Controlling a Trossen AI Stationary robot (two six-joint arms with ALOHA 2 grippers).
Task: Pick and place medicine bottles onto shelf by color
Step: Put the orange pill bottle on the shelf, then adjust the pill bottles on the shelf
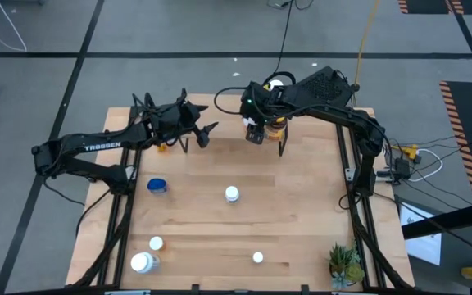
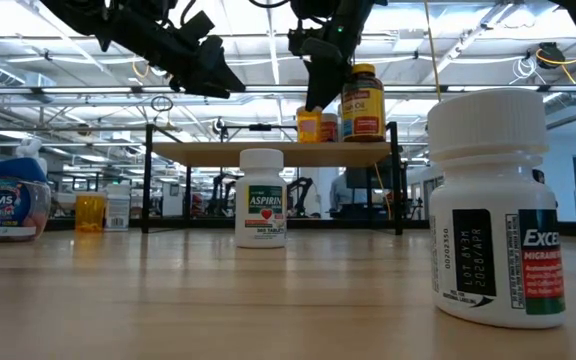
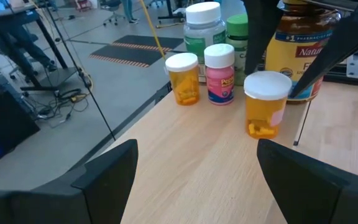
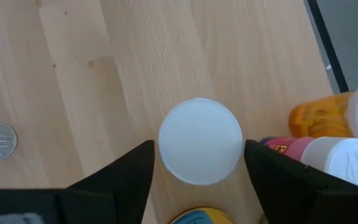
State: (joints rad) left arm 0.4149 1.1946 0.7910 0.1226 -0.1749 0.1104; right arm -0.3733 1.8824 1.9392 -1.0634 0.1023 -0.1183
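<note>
Readable labels on the arm and the bottles
"TROSSEN" runs in white along the left arm; in the low view a white bottle on the table reads "ASPIRIN", a blue jar at the far left reads "TUMS", and the big white bottle up close shows "EXCE…" over "MIGRAINE"; in the left wrist view the large amber bottle on the shelf shows "Natu…" and the pink-labelled bottle shows "Pep…"
</note>
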